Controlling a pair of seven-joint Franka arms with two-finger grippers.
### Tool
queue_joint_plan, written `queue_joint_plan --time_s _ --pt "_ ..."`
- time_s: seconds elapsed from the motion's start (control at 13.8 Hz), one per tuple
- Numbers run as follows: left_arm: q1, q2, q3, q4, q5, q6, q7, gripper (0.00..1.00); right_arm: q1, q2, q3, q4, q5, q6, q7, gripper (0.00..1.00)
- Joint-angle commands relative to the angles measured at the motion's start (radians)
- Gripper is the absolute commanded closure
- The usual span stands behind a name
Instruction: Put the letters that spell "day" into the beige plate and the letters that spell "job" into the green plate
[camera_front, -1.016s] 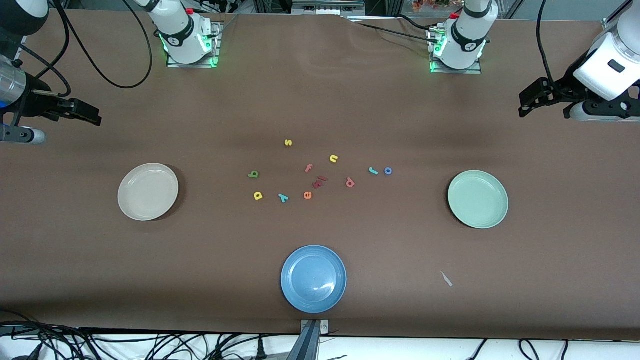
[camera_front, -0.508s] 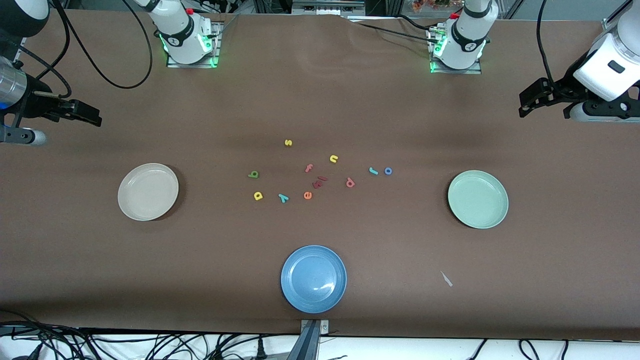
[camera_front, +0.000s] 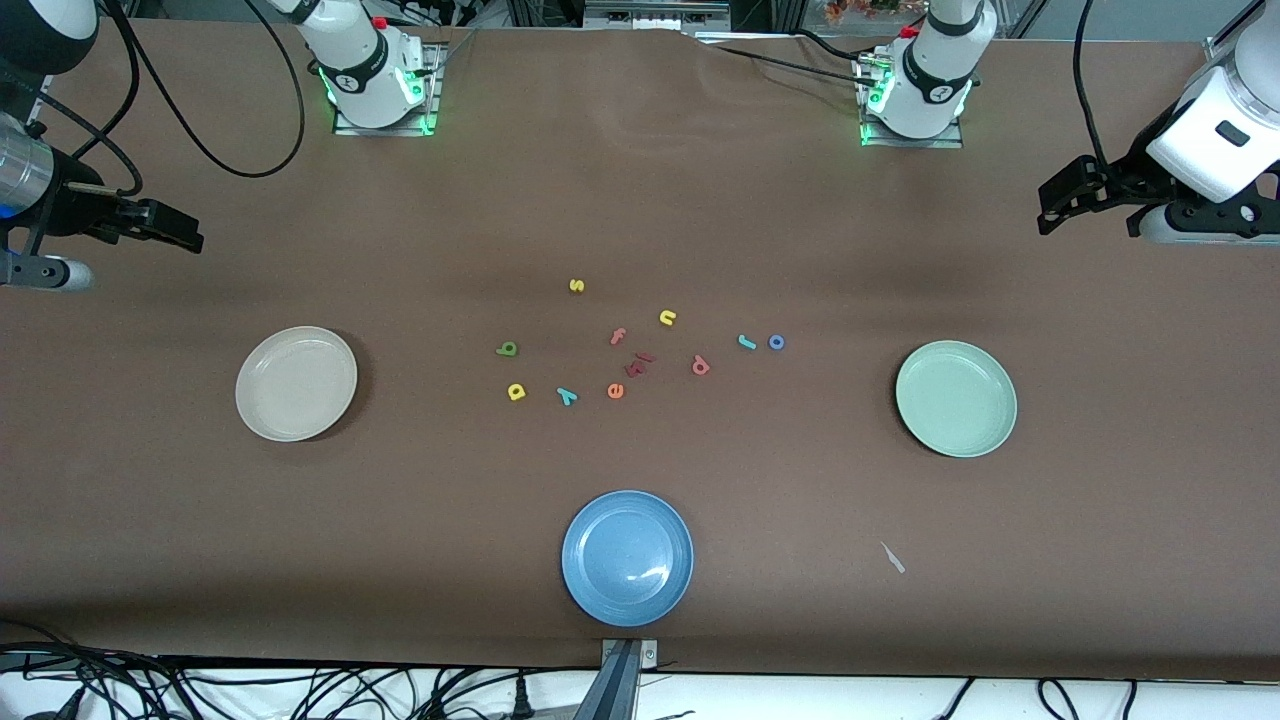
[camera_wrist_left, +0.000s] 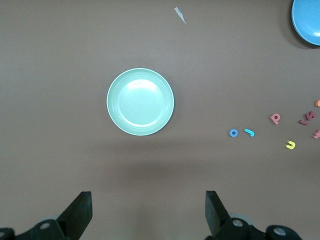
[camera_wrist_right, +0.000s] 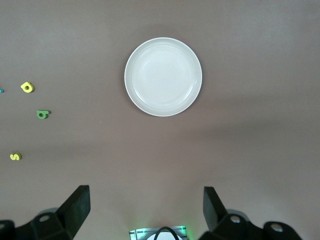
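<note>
The beige plate (camera_front: 296, 383) (camera_wrist_right: 163, 77) lies toward the right arm's end, the green plate (camera_front: 956, 398) (camera_wrist_left: 140, 102) toward the left arm's end. Between them lie the yellow d (camera_front: 516, 391) (camera_wrist_right: 27, 87), green a (camera_front: 507, 349) (camera_wrist_right: 43, 114), teal y (camera_front: 567, 396), teal j (camera_front: 747, 342) (camera_wrist_left: 249, 132), blue o (camera_front: 776, 342) (camera_wrist_left: 233, 133) and salmon b (camera_front: 700, 366) (camera_wrist_left: 275, 118). My left gripper (camera_front: 1055, 205) (camera_wrist_left: 148, 210) hangs open and empty high over the table's end beside the green plate. My right gripper (camera_front: 185, 232) (camera_wrist_right: 146, 207) hangs open and empty over the beige plate's end.
A blue plate (camera_front: 627, 557) sits nearest the front camera. Other letters lie among the task ones: yellow s (camera_front: 576, 285), yellow n (camera_front: 668, 318), salmon f (camera_front: 618, 336), orange e (camera_front: 615, 391), dark red pieces (camera_front: 640, 364). A small pale scrap (camera_front: 893, 558) lies near the green plate.
</note>
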Motion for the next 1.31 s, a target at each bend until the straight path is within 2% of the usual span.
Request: queue_joint_plan --time_s 0.0,0.94,1.23 --pt "0.006 0.013 -0.004 0.030 0.010 -0.027 0.016 0.00 0.001 -0.006 -0.004 -0.008 0.003 0.008 -0.015 0.00" --pt "-0.005 0.014 -0.004 0.030 0.006 -0.030 0.018 0.00 0.000 -0.006 -0.006 -0.008 0.003 0.008 -0.015 0.00" --pt "-0.040 0.055 -0.010 0.030 0.001 -0.033 0.021 0.00 0.000 -0.006 -0.006 -0.008 0.003 0.007 -0.015 0.00"
